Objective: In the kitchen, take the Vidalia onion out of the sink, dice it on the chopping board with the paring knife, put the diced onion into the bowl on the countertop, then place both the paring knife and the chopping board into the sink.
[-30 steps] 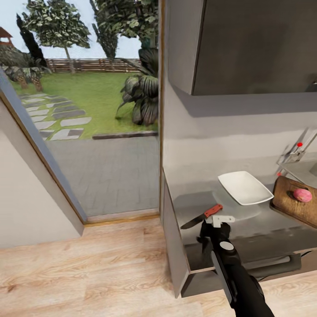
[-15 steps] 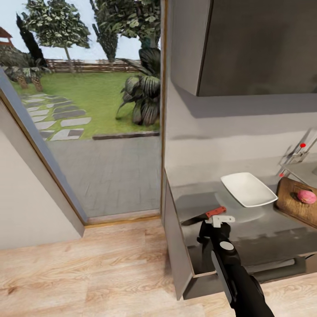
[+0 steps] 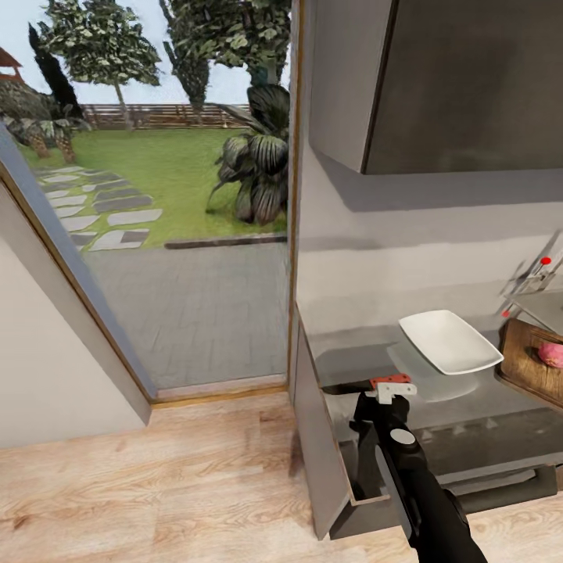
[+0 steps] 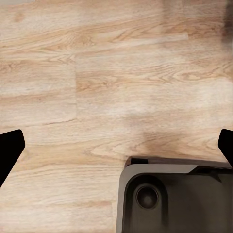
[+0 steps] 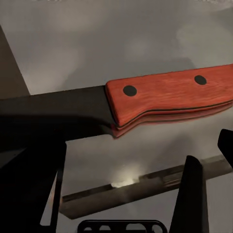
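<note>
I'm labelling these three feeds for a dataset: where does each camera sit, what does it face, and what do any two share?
Head view: on the robot's head, looking forward and down at the countertop, bowl and chopping board; the right arm and right pincer show.
Left wrist view: on the left arm, facing the wood floor; dark tips of the left pincer sit at the edges.
Right wrist view: on the right arm, facing the paring knife on the grey worktop.
Shared: head and right wrist views both show the knife.

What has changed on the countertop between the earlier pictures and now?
The paring knife turned flatter, its blade swinging level along the countertop edge beside the right gripper. The camera swung left, shifting everything right. The bowl, chopping board and onion stayed put.
</note>
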Tool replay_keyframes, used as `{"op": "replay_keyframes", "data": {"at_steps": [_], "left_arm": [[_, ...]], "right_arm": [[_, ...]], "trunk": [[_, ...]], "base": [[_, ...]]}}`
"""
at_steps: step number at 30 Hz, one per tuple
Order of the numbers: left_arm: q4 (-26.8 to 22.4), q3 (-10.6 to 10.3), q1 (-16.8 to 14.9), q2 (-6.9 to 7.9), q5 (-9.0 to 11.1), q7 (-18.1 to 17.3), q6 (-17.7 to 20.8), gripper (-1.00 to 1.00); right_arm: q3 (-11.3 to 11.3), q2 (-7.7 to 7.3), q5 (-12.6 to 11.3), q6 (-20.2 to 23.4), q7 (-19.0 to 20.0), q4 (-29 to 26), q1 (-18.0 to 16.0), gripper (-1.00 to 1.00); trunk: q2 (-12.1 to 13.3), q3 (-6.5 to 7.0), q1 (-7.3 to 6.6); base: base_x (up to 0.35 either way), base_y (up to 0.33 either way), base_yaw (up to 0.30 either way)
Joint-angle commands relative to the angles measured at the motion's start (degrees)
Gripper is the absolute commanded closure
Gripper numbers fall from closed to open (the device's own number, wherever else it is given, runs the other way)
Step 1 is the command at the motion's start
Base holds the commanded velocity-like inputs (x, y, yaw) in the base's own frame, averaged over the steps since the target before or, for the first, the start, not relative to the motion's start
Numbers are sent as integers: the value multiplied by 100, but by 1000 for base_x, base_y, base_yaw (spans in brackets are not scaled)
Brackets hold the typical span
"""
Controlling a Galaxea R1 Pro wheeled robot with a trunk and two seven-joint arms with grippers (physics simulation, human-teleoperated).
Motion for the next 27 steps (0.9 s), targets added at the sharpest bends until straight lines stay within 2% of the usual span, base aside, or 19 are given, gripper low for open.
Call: {"op": "replay_keyframes", "data": {"at_steps": [1,18,23,27], "left_arm": [[-13,-51,3,5,48,27,-6,-100],[-13,-54,3,5,48,27,-6,-100],[-14,-59,4,5,49,27,-6,-100],[-12,-59,4,5,48,27,-6,-100]], "right_arm": [[8,0,28,66,-7,-1,-2,-100],[8,0,33,66,-7,-1,-2,-100],[8,0,33,66,-7,-1,-2,-100],[8,0,33,66,-7,-1,-2,-100]], "trunk": [[-9,-10,4],[-9,-10,4],[-9,-10,4],[-9,-10,4]], "base": [[2,1,0],[67,28,0],[-13,1,0],[-197,0,0]]}}
